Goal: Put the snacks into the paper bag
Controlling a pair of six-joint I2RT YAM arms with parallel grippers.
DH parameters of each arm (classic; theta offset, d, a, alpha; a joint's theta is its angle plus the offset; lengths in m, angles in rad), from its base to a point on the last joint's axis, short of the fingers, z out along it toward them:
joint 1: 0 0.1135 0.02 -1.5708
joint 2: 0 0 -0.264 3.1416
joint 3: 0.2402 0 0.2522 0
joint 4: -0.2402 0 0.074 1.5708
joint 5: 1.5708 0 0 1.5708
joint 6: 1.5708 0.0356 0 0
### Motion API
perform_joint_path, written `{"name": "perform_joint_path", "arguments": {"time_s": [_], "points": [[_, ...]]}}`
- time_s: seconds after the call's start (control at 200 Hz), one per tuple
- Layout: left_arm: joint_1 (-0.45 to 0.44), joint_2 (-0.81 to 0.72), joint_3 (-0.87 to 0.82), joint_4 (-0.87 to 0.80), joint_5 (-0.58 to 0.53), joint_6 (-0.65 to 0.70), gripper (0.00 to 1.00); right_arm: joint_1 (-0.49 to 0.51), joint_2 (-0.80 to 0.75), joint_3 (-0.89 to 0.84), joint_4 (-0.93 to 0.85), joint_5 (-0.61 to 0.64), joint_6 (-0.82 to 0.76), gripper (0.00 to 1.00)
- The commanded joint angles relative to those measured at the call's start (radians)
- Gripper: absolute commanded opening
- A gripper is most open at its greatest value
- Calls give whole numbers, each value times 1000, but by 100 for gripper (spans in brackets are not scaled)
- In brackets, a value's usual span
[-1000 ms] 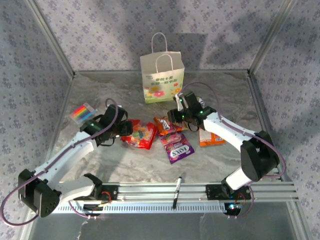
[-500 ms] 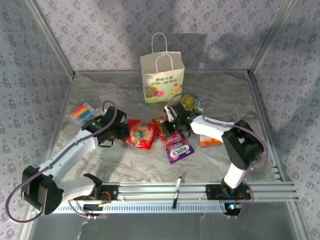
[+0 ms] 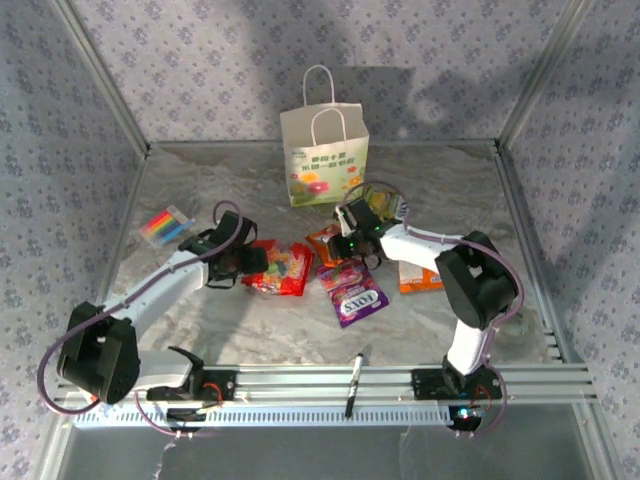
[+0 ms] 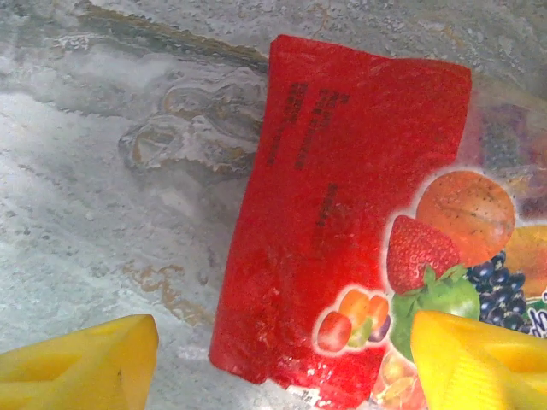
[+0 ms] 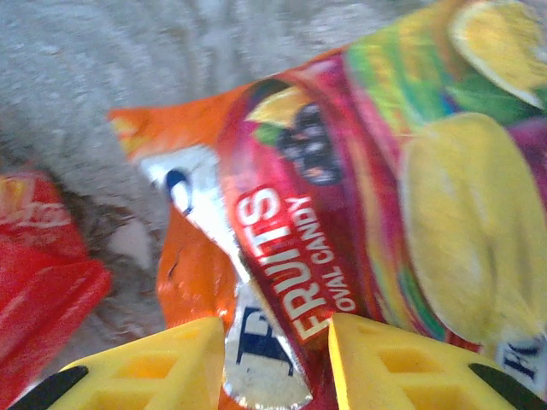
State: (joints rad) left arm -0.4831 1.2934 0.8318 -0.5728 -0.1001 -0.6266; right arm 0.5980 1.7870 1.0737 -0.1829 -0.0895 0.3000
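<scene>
**Both arms close in on the snacks; nothing bagged yet**

On the marbled table [image 3: 270,330] the paper bag [image 3: 323,150] stands upright at the far edge, centre, where it stood a second ago.

The right arm has folded in from the right, bringing the right gripper [image 3: 348,240] down onto the orange-pink packet [image 3: 326,242] mid-table. Its yellow fingers [image 5: 402,359] have drawn close together with the packet's foil end between them. Whether they actually pinch it I cannot tell.

The left gripper [image 3: 243,262] has come down and now hangs over the left end of the red packet [image 3: 282,268], jaws wide apart and holding nothing.

No packet has shifted. The purple FOXS packet [image 3: 357,291] lies nearer, just right of centre. The orange packet [image 3: 420,277] lies to the right. The yellow-green packet [image 3: 379,205] sits just beyond the right wrist, partly hidden.

By my reading, two first pick-ups are being set up at once, and all five snacks remain to be carried to the bag.
</scene>
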Motion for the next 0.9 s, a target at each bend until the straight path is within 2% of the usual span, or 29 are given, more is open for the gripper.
{"name": "perform_joint_path", "arguments": {"time_s": [0.0, 0.18, 0.415, 0.565, 0.775, 0.894], "points": [[6, 23, 1, 48, 19, -5, 78, -42, -36, -23, -29, 50, 0, 40], [8, 54, -14, 83, 24, 5, 78, -84, -68, -29, -52, 59, -16, 41], [8, 110, -17, 121, 49, 21, 78, -92, -187, -44, -105, 33, -20, 44], [3, 140, -29, 198, 130, 48, 78, -80, -258, -43, -199, 11, -8, 46], [-72, 215, 50, 216, 150, 72, 78, -38, -426, -159, -230, 30, 55, 47], [-95, 271, 93, 234, 188, 42, 78, -37, -533, -216, -240, 63, 86, 47]]}}
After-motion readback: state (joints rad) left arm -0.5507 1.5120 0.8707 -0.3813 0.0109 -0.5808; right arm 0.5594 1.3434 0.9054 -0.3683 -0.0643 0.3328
